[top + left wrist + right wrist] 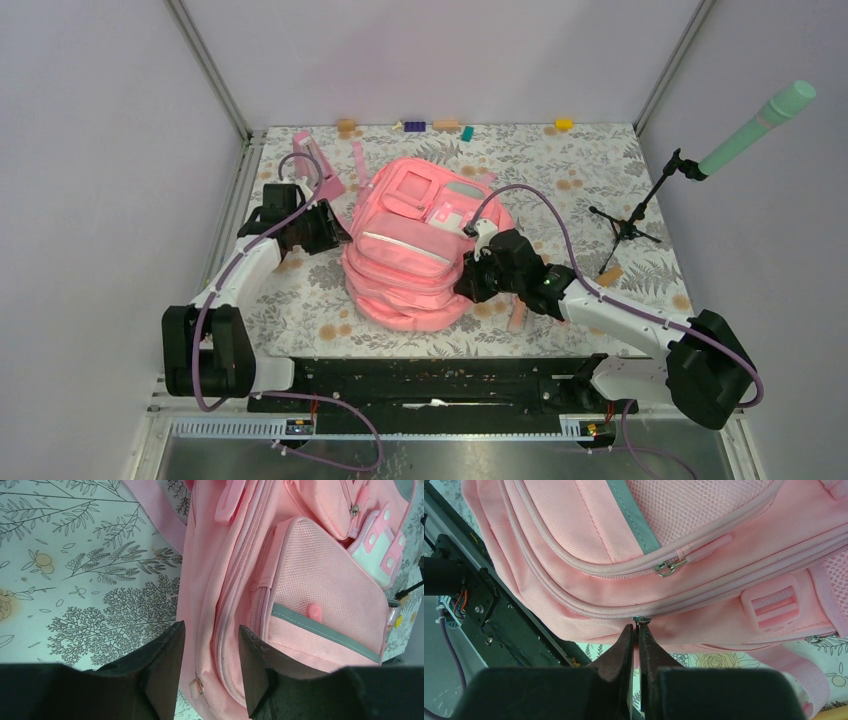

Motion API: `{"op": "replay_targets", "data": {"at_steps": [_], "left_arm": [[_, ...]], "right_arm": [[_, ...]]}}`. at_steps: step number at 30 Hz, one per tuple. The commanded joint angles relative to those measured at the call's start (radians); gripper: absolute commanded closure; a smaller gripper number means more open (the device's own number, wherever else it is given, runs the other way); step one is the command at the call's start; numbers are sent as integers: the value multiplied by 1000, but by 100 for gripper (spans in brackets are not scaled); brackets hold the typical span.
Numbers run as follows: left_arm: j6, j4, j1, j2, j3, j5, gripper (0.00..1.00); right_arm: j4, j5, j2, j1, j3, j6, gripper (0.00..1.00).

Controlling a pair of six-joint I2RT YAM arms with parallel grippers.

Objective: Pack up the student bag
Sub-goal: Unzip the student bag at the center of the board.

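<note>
The student bag (410, 250), a large pink backpack with grey trim, lies front up in the middle of the flowered table. My left gripper (342, 234) is at its left side. In the left wrist view the fingers (165, 665) stand apart, with the bag's zipped side edge (220, 645) between them and a small metal ring just below. My right gripper (463, 284) is at the bag's near right edge. In the right wrist view it (638, 626) is shut on the metal zip pull (641, 618) of a long zip on the bag (589, 535).
A pink triangular stand (318, 160) and a loose pink strap (357, 155) lie at the back left. Small coloured blocks (414, 126) line the back edge. A tripod (625, 225) with a mint-green microphone (760, 125) stands at the right. A black rail (440, 375) runs along the near edge.
</note>
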Motion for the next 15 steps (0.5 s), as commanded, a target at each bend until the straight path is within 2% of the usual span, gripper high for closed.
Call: {"op": "replay_targets", "data": {"at_steps": [1, 9, 11, 15], "left_arm": [[-3, 32, 7, 31, 21, 75, 55], [-4, 30, 6, 72, 21, 123, 54], [-22, 59, 5, 71, 8, 169, 62], [-62, 133, 4, 63, -23, 260, 89]], "right_arm": [[64, -41, -38, 0, -2, -1, 100], [64, -48, -51, -1, 0, 7, 100], [64, -49, -48, -1, 2, 7, 100], [34, -49, -33, 0, 18, -9, 100]]}}
